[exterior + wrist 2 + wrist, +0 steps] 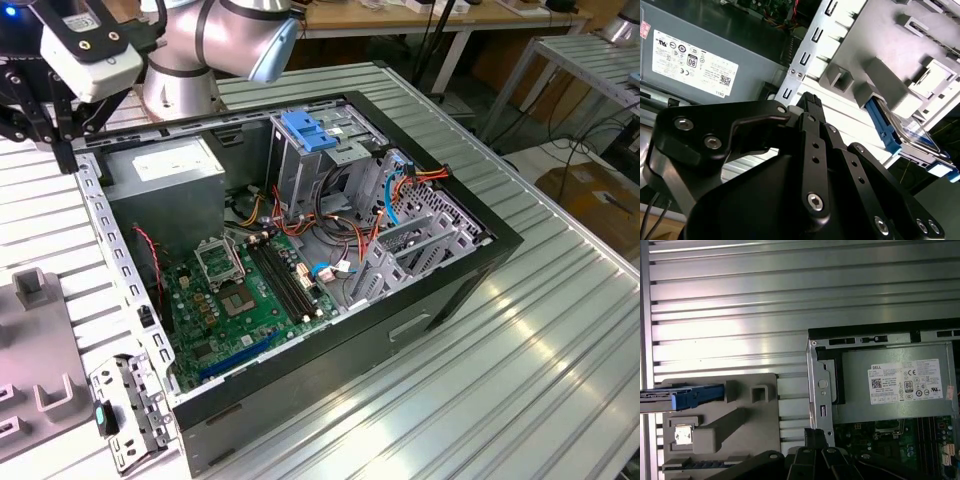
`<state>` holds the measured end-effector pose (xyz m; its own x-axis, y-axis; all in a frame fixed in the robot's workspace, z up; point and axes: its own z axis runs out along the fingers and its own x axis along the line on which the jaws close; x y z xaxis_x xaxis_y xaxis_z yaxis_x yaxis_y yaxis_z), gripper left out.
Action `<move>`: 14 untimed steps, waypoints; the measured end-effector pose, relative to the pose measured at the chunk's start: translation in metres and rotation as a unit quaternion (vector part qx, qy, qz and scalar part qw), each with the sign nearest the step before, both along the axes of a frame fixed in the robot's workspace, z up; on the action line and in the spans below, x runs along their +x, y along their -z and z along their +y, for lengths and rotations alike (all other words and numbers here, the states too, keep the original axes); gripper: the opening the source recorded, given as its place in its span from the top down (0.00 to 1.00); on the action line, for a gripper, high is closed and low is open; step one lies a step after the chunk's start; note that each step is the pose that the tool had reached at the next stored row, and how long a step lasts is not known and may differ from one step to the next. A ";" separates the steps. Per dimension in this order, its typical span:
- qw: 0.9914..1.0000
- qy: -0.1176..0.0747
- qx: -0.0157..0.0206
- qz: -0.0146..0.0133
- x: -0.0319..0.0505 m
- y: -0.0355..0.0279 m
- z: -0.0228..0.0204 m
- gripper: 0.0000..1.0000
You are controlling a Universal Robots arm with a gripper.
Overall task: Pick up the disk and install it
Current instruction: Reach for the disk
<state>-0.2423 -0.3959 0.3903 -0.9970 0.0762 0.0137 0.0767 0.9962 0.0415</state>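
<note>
The disk (900,131) is a flat dark drive with blue side rails. It rests edge-on in a slot of the grey plastic fixture (920,45) beside the computer case. In the first wrist view the disk (687,396) sticks out from one side of the fixture (747,422). My black gripper (810,100) hangs above the case's metal edge, near the power supply, well apart from the disk. Its fingers meet at the tip with nothing between them, as the gripper (815,434) in the first wrist view also shows. In the exterior view the gripper (60,150) is at the case's far left corner.
The open computer case (500,250) lies on a ribbed metal table (560,350). Inside it are a grey power supply (165,170) with a white sticker, a green motherboard (240,300), cables, and a metal drive cage topped by a blue tab (305,130).
</note>
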 end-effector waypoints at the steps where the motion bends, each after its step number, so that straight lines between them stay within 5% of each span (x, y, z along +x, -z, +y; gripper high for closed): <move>1: 1.000 0.000 0.000 0.000 -0.0013 0.0000 0.0000 0.89; 14: 1.000 0.000 0.000 0.001 -0.0268 0.0005 0.0001 0.89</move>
